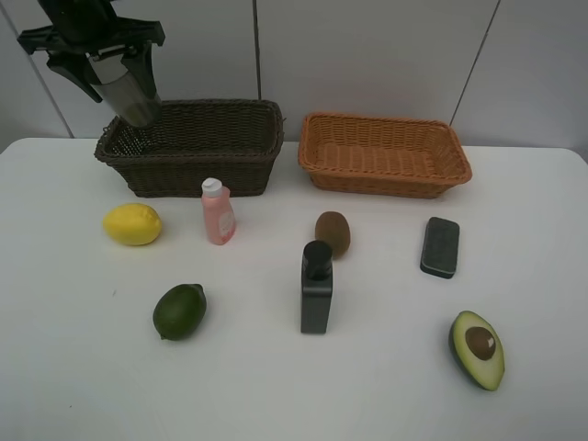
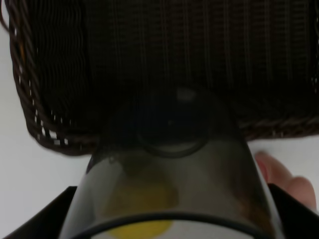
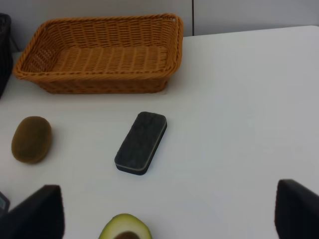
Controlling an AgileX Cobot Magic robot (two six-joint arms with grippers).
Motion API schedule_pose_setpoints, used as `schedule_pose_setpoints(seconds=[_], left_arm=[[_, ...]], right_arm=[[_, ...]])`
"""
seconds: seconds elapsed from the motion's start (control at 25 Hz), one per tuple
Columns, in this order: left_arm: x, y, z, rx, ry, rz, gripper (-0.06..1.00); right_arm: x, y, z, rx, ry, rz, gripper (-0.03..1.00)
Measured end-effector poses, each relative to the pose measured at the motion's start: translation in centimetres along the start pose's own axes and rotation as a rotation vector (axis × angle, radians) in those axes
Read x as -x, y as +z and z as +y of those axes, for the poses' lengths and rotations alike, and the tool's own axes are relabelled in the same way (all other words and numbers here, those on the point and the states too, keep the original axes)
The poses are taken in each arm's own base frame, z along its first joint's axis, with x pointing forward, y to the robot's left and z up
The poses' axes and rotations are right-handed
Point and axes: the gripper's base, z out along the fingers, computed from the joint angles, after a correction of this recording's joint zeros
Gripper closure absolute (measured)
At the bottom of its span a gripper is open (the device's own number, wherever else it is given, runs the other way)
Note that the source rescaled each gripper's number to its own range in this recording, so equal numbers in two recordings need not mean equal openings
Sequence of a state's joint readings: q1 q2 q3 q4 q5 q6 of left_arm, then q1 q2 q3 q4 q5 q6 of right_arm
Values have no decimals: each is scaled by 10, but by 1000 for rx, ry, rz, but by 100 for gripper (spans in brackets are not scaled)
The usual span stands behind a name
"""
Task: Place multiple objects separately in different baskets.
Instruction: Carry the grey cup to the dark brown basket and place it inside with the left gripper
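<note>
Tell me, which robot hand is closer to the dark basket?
Left. The left gripper holds the cup over one end of the dark basket; the right gripper hovers by the avocado, well away.

Your left end effector (image 1: 112, 72): raised, clamped on grey cup (image 1: 134, 103) | your right end effector (image 3: 167, 211): jaws spread wide, empty

This is looking like a robot test lab. A plain white bench (image 1: 83, 395) is standing against a bare white panel wall (image 1: 367, 55). A black robot arm (image 1: 83, 18) is hanging above it. A lemon (image 1: 132, 224), a kiwi (image 1: 333, 233), a brown basket (image 1: 193, 175) and a tan basket (image 1: 386, 184) are lying on the bench.
</note>
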State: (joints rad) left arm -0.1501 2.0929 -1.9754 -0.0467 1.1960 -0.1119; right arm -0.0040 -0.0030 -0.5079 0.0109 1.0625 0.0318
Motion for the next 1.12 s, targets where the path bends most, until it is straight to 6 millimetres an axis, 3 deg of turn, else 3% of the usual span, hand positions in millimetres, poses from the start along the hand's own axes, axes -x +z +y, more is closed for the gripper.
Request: schedule_pose_setpoints(seconds=[0.28, 0.56, 0.68, 0.76, 1.12], left_arm=[[36, 53, 4, 60, 18, -17, 18], [41, 94, 9, 71, -26, 10, 14], [41, 99, 18, 76, -42, 23, -1], [41, 98, 23, 81, -49, 32, -4], [45, 76, 20, 26, -69, 0, -6]], right_arm=[[0, 0, 0, 0, 0, 0, -3], [0, 0, 0, -2, 1, 0, -3], [0, 0, 0, -2, 1, 0, -3], [0, 0, 0, -2, 1, 0, -3], [0, 0, 0, -2, 1, 0, -3]])
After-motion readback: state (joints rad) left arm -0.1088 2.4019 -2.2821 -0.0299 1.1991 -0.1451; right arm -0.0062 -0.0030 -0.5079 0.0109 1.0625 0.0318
